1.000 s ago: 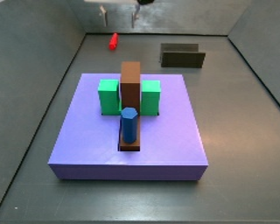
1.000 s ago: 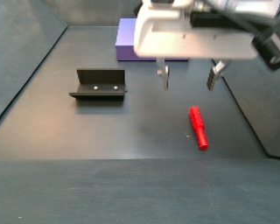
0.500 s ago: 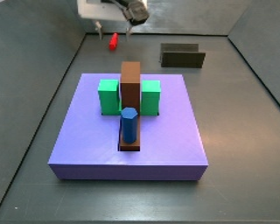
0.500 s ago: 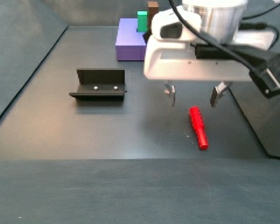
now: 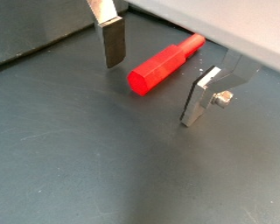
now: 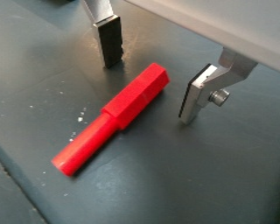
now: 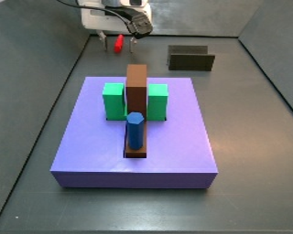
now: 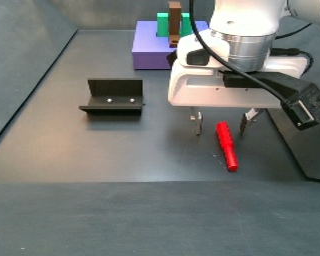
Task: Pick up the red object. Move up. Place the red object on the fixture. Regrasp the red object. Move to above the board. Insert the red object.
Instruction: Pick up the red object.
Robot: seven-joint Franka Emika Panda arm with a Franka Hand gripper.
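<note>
The red object [image 5: 164,62] lies flat on the grey floor, a short bright red peg with a thicker hexagonal end; it also shows in a wrist view [image 6: 113,116] and in both side views [image 7: 118,42] [image 8: 226,144]. My gripper [image 5: 150,89] is open, low over the peg's thick end, one finger on each side, not touching it. In the side views the gripper [image 8: 222,122] [image 7: 113,37] straddles the peg. The fixture [image 8: 112,97] [image 7: 190,58] stands apart on the floor. The board [image 7: 136,137] [image 8: 155,45] carries green blocks, a brown bar and a blue peg.
The grey enclosure walls [image 7: 262,55] ring the floor; one wall runs close behind the peg in a wrist view [image 5: 241,26]. The arm's white body [image 8: 223,85] hangs over the gripper.
My gripper has come down towards the floor and now straddles the red peg's end. The peg has not moved.
</note>
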